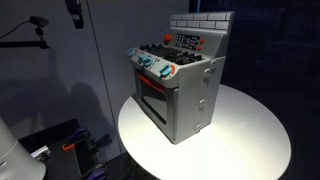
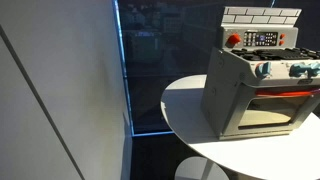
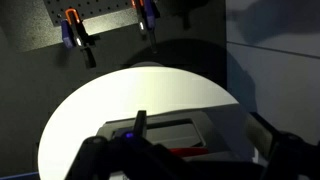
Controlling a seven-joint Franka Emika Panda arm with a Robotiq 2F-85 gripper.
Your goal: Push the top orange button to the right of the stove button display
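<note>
The grey toy stove (image 1: 180,90) stands on a round white table (image 1: 250,140) and shows in both exterior views (image 2: 255,95). Its small dark button display (image 1: 188,42) sits on the top panel below the white brick back, with a red round button (image 1: 167,41) beside it. The display also shows in an exterior view (image 2: 265,39). The orange buttons at its edge are too small to tell apart. In the wrist view my gripper (image 3: 187,145) is in front of the stove (image 3: 170,130), its dark fingers wide apart and empty.
Blue-orange knobs (image 1: 152,65) line the stove front above the dark door. Orange-and-blue clamps (image 3: 72,28) hang on a pegboard beyond the table (image 3: 100,100). A camera on a stand (image 1: 38,20) is at the back. A dark glass wall (image 2: 160,60) stands behind the table.
</note>
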